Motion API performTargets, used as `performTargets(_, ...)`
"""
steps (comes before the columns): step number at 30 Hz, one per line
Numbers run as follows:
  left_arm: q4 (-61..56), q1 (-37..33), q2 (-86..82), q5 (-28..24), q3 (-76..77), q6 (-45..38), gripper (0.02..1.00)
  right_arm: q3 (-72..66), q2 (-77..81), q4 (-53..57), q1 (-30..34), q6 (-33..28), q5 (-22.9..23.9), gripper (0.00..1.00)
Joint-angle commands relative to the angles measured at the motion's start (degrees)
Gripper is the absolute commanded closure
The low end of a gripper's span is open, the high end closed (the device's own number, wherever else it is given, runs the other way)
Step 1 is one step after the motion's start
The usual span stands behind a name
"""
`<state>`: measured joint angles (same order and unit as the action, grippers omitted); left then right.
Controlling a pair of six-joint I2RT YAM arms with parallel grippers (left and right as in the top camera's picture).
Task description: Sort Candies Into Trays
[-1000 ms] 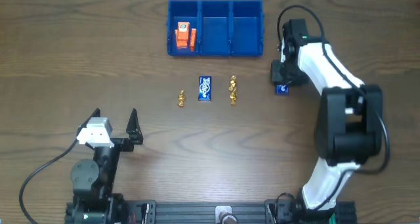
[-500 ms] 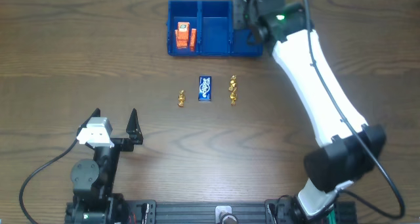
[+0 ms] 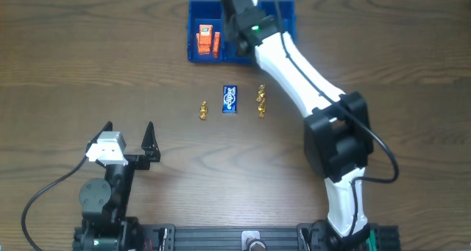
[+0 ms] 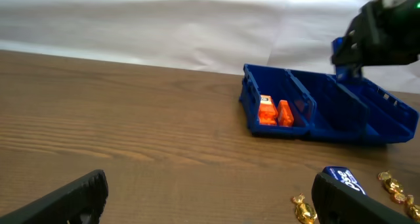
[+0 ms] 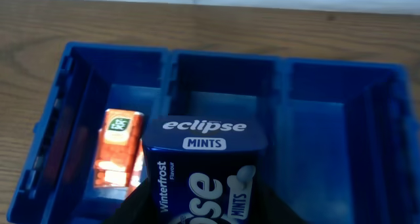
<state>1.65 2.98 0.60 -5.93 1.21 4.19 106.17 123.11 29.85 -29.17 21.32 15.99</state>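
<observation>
Right end effector point(image 5: 200, 209) clamped mint box point(image 5: 205, 165) | judged light, rigid, slick; flat sides grip best | tray point(image 5: 341, 73) beneath | left end effector point(image 4: 210, 196) spread, empty.

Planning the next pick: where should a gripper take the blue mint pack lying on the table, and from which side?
From straight above, pinching the blue mint pack across its two long edges near the middle. It lies flat, so its narrow width is likely the easiest span, and the gold candies on either side stand apart from it.
</observation>
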Motion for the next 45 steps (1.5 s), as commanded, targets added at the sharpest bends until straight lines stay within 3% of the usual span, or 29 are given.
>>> performTargets(1,2.2,-0.3,-0.4,-1.6,-0.9,-0.8,0.020,0.7,1.1,-1.4,-0.5,1.4,4.2,0.886)
performTargets(7,2.2,-0.3,-0.4,-1.6,-0.9,-0.8,0.020,0.7,1.8,-0.4,-0.8,1.4,7.2,0.864)
performTargets(15,2.2,-0.3,-0.4,-1.6,-0.9,-0.8,0.020,0.7,2.3,-0.9,-0.8,1.4,7.4,0.842)
performTargets(22,2.2,-0.3,-0.4,-1.6,-0.9,-0.8,0.020,0.7,2.3,-0.9,-0.7,1.4,7.4,0.641)
performTargets(27,2.2,-0.3,-0.4,-1.6,-0.9,-0.8,0.020,0.7,2.3,-1.3,-0.4,1.4,7.4,0.562)
performTargets(32,2.2,-0.3,-0.4,-1.6,-0.9,-0.8,0.020,0.7,2.3,-1.5,-0.4,1.2,7.4,0.251)
performTargets(33,2.2,-0.3,-0.4,-1.6,-0.9,-0.8,0.020,0.7,2.3,-1.5,-0.4,1.2,7.6,0.235)
performTargets(37,2.2,-0.3,-0.4,-1.6,-0.9,-0.8,0.020,1.5,1.9,-0.6,-0.3,1.2,7.5,0.226)
performTargets(45,2.2,-0.3,-0.4,-1.6,-0.9,-0.8,0.020,7.6,-5.3,15.6,-2.7,2.0,7.3,0.224)
